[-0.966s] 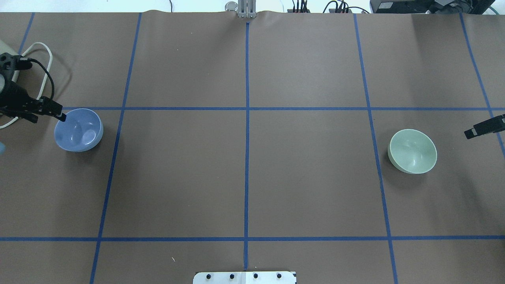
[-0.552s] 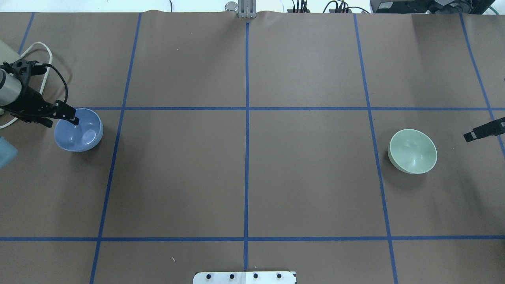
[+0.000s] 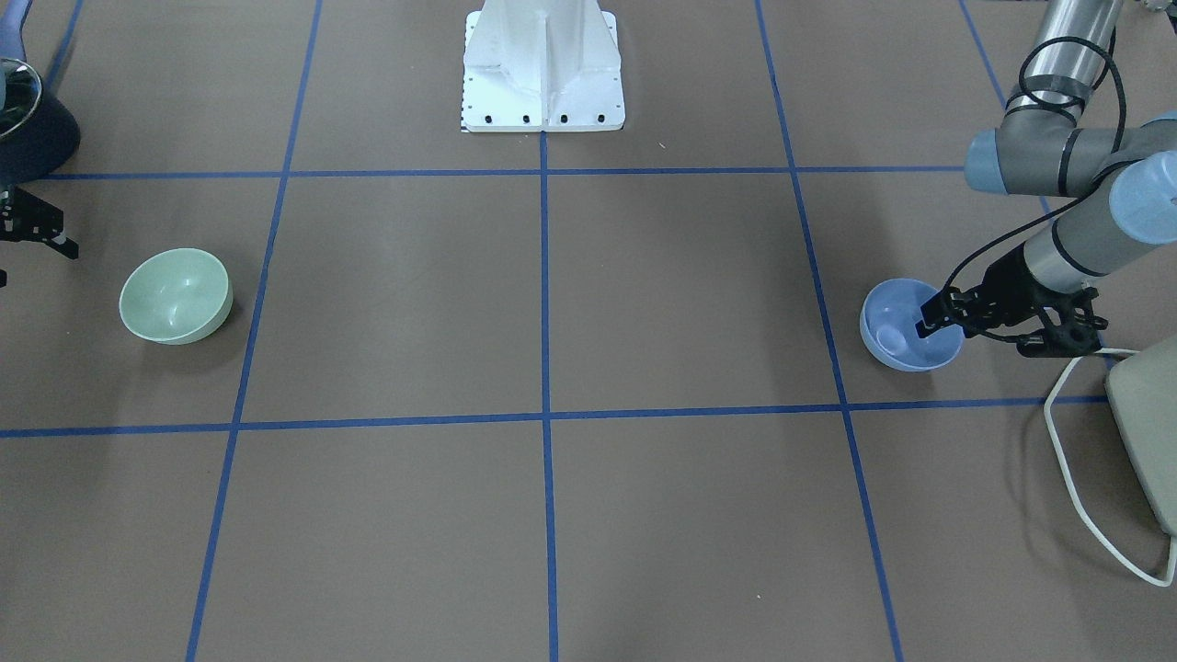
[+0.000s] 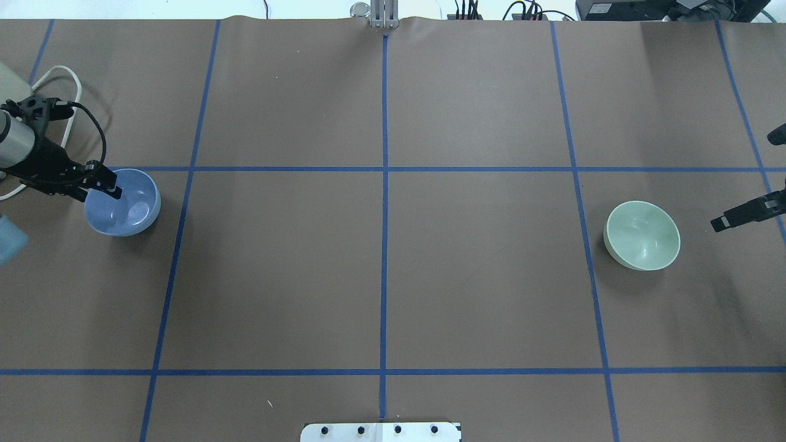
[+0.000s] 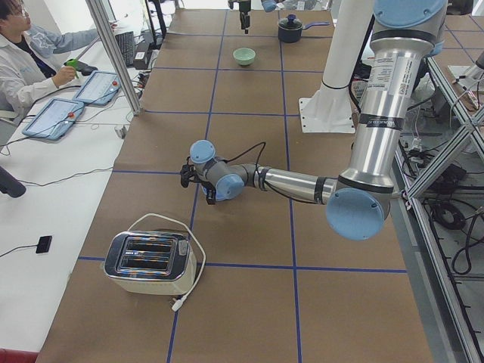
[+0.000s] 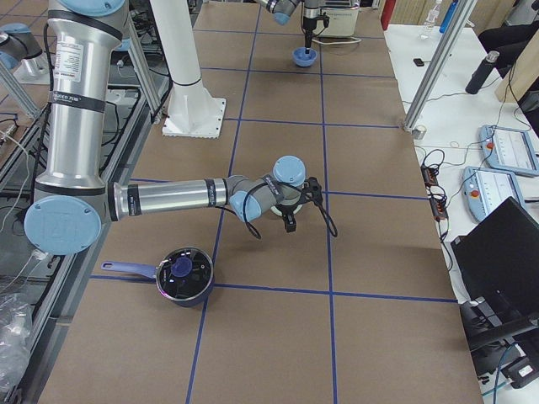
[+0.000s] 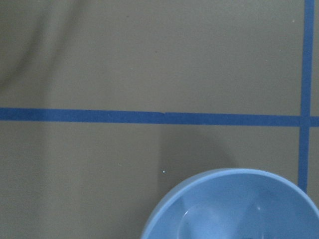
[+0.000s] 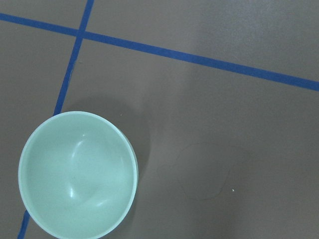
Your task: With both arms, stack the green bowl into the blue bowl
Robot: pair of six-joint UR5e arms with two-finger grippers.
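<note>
The blue bowl (image 4: pixel 130 207) stands upright at the table's left; it also shows in the front view (image 3: pixel 894 333) and the left wrist view (image 7: pixel 234 209). My left gripper (image 4: pixel 98 193) is open and straddles the bowl's left rim, with one finger inside the bowl and one outside it. The green bowl (image 4: pixel 642 236) stands upright at the right and fills the lower left of the right wrist view (image 8: pixel 77 174). My right gripper (image 4: pixel 727 219) looks open and empty, just right of the green bowl and apart from it.
A toaster (image 5: pixel 147 263) with a white cable (image 3: pixel 1076 496) stands just beyond the blue bowl, at the table's left end. A dark pot (image 6: pixel 181 276) sits near the robot's right side. The white pedestal (image 3: pixel 542 69) is at the robot's edge.
My left gripper has moved right and come down over the blue bowl's rim, with one finger now inside. My right gripper has shifted slightly towards the green bowl. Neither bowl has moved.
</note>
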